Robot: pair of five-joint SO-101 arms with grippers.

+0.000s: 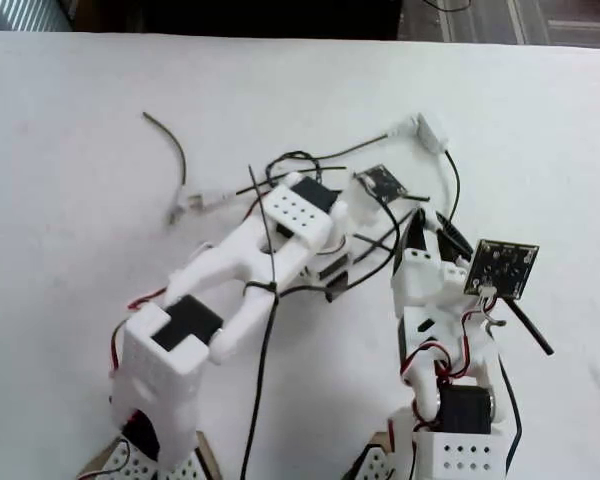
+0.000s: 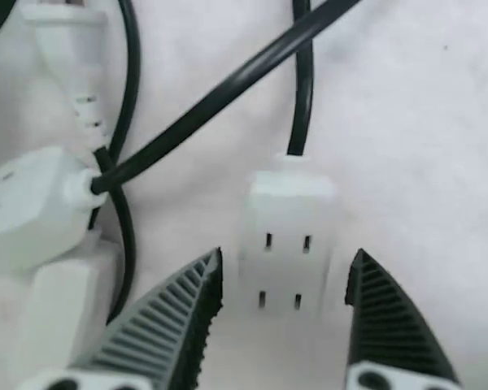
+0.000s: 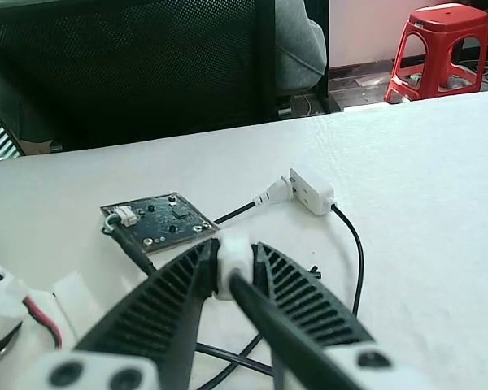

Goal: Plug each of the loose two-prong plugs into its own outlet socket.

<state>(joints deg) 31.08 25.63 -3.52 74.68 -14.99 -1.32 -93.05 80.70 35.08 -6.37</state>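
While the left gripper (image 2: 289,258) sits low over the white table (image 1: 70,120), its ribbed black jaws stand wide apart, one just beside each long side of a white rectangular plastic outlet block (image 2: 286,203). That block lies flat with two pairs of slots facing up and a black cord (image 2: 301,89) leaving its far end. The right gripper (image 3: 233,246) has its jaws pinched narrowly on a small white plastic plug (image 3: 230,264); the plug's prongs are hidden. Farther off on the table, a second white outlet block (image 3: 311,189) already has a white plug (image 3: 270,195) seated in its end. In the high view a pale plug on a grey cord (image 1: 195,200) lies against another white corded piece, close beside the left arm.

Judged from this, the step in hand is mating the held plug with the bracketed block. To do it well, the left jaws should first close squarely on the block's sides so it cannot slide or tip. The right arm should then line the prongs up with one slot pair, hold the plug square to the slotted face, and press straight in. Loose black cords cross beside the block and could snag, so the approach is best kept away from them.
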